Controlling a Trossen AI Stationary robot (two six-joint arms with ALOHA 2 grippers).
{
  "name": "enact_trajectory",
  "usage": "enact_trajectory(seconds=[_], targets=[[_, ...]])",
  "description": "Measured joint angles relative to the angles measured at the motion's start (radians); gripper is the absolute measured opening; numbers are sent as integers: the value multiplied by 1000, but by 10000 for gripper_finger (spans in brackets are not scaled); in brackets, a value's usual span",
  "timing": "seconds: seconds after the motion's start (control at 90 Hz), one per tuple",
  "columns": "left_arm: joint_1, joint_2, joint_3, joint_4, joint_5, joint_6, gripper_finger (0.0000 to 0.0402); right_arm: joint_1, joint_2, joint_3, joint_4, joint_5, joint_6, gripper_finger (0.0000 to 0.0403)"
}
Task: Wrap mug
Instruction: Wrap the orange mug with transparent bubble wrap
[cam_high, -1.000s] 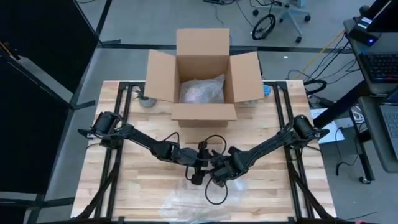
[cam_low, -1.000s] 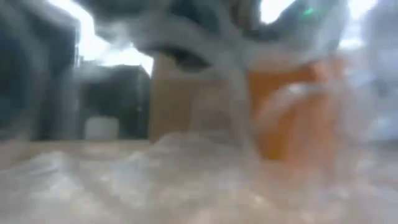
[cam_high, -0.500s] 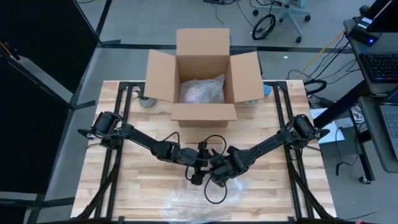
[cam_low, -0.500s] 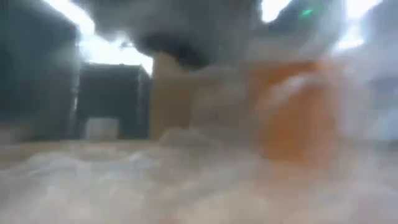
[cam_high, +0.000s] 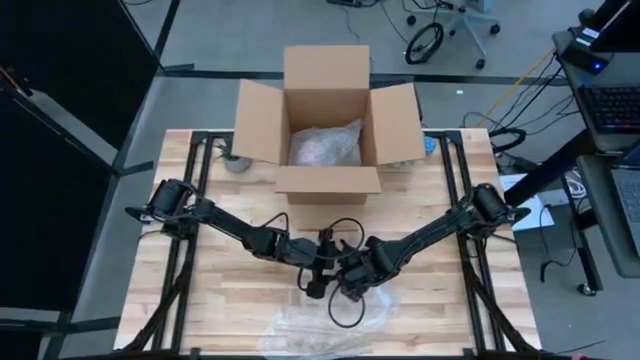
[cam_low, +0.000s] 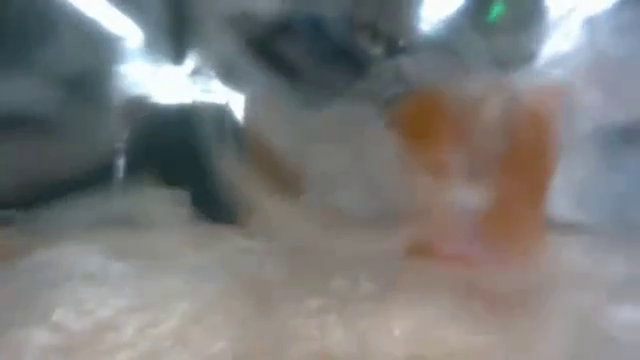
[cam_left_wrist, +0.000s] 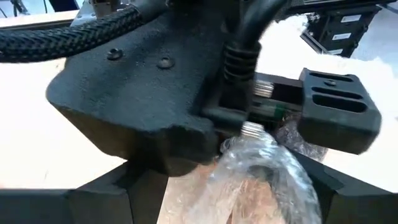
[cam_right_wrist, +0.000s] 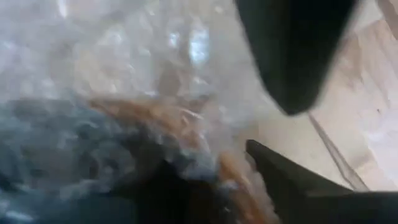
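Both arms meet over the desk (cam_high: 210, 300) middle, toward its near edge. Left claw (cam_high: 318, 284) and right claw (cam_high: 345, 290): grip state cannot be told. Orange mug (cam_low: 480, 170) sits under bubble wrap (cam_high: 320, 330) there. Judgement: keep the wrap taut, fold snug over the mug, avoid tipping it.

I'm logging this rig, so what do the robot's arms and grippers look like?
Both arms are dark, slim and jointed. The left arm and right arm each trail looping black cables. The left wrist view shows a matte black housing, a braided cable sleeve and silver screws.
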Motion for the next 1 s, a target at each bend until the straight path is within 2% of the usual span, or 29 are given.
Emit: enact_trajectory(seconds=[0.111,0.244,0.611,0.789,1.0], targets=[[1,1,0,0,-5,-1,238,1,-66,8,8,1,-7,206],[2,1,1,-4,-9,0,238,1,-111,7,-8,1,-43,228],[1,1,1,-4,-9,0,238,0,-216,10,-5,13,-81,229],[1,1,1,-6,-9,-2,238,3,-149,9,3,82,-98,228],[1,1,1,-6,-9,-3,238,8,-5,14,-72,79,-79,228]])
